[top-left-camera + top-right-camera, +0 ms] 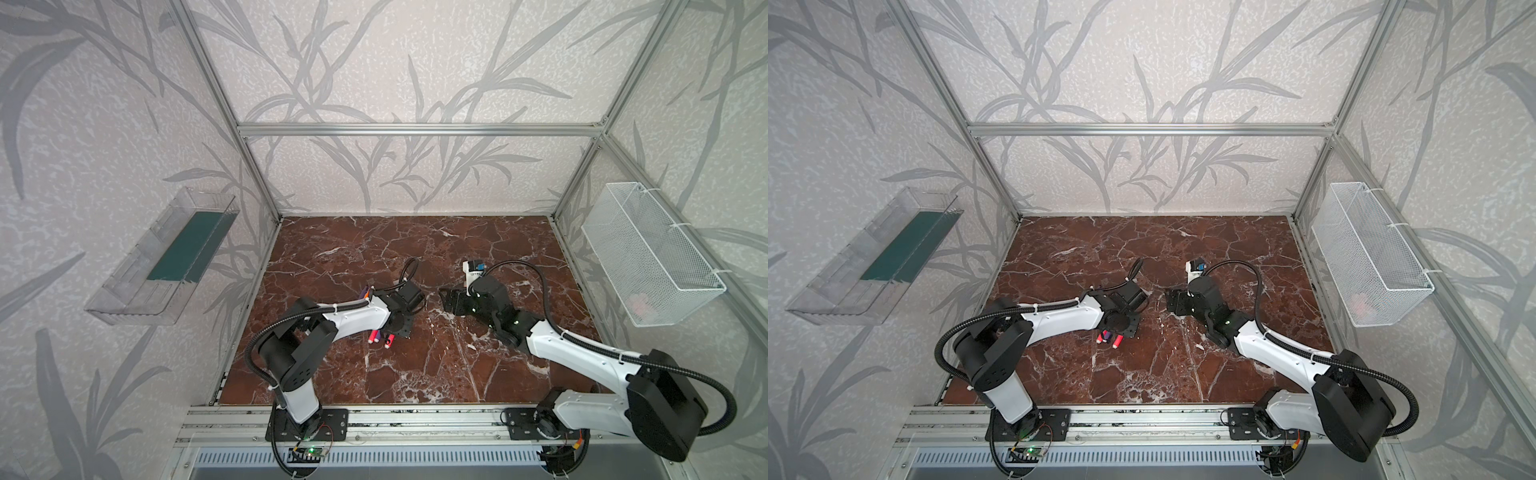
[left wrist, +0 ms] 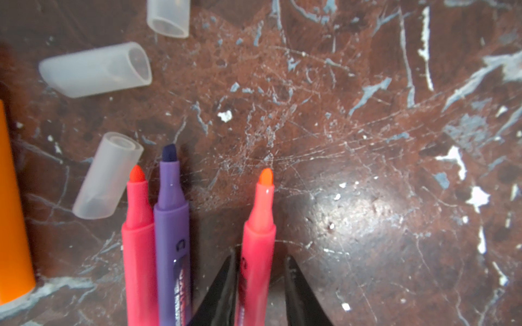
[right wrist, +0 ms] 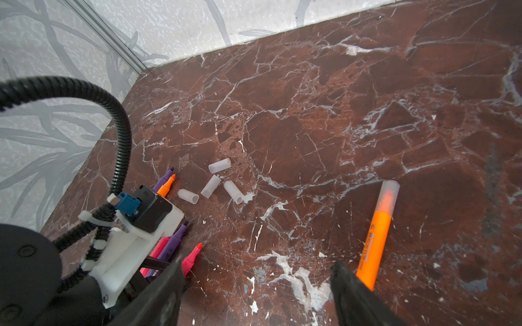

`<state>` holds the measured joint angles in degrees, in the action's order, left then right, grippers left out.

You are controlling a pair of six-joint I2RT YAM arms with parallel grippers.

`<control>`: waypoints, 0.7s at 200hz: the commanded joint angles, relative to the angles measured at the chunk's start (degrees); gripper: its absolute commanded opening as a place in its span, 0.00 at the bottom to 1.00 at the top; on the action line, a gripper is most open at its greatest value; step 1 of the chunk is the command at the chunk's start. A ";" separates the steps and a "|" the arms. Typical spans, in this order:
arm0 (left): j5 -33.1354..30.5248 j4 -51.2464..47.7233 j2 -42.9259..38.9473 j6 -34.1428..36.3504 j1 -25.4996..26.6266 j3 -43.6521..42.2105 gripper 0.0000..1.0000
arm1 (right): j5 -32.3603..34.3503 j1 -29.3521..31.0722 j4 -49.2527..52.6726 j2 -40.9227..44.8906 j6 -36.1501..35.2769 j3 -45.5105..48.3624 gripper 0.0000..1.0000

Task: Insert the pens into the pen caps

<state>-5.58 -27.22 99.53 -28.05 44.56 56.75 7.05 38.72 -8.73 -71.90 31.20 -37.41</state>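
My left gripper (image 2: 260,255) points down at the marble table (image 2: 367,169) and straddles a pink-red pen (image 2: 258,225). One finger (image 2: 226,276) lies against the pen and a thin gap shows at the other. Next to it lie a purple pen (image 2: 171,225) and a second pink-red pen (image 2: 138,240), all uncapped. Loose pen caps (image 2: 96,69) (image 2: 108,175) lie past their tips. Several pen caps (image 3: 211,186) show in the right wrist view. My right gripper (image 3: 257,264) hangs open over bare table. Beside it lies an orange pen (image 3: 377,234) with a cap on.
Another orange pen (image 3: 166,186) and another purple pen (image 3: 165,177) lie behind the left arm's wrist camera mount (image 3: 147,223). A clear bin (image 1: 162,257) hangs on the left wall and a wire basket (image 1: 652,253) on the right wall.
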 commanded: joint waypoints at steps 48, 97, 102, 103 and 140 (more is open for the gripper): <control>-0.90 -1.96 1.42 0.19 -0.33 -0.04 0.13 | 0.95 0.09 -0.36 1.32 -0.51 0.59 0.80; -1.37 -0.90 -1.85 -0.58 -1.02 -1.31 0.02 | -0.89 0.04 -0.89 -0.40 -1.51 -0.15 0.80; -1.11 -0.55 -2.99 -0.82 -1.46 -1.71 0.00 | -1.59 0.09 -0.74 -1.08 -1.76 -0.57 0.80; -0.97 -0.51 -3.22 -0.88 -1.56 -1.81 0.00 | -1.77 0.07 -0.70 -1.29 -1.80 -0.74 0.80; 1.58 1.72 -14.37 -2.25 -5.68 -6.26 0.00 | -4.96 2.32 3.71 -9.96 -5.40 -8.39 0.73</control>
<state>-5.02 -26.22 93.32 -28.56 41.25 52.80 4.84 39.24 -7.88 -76.42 29.47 -39.88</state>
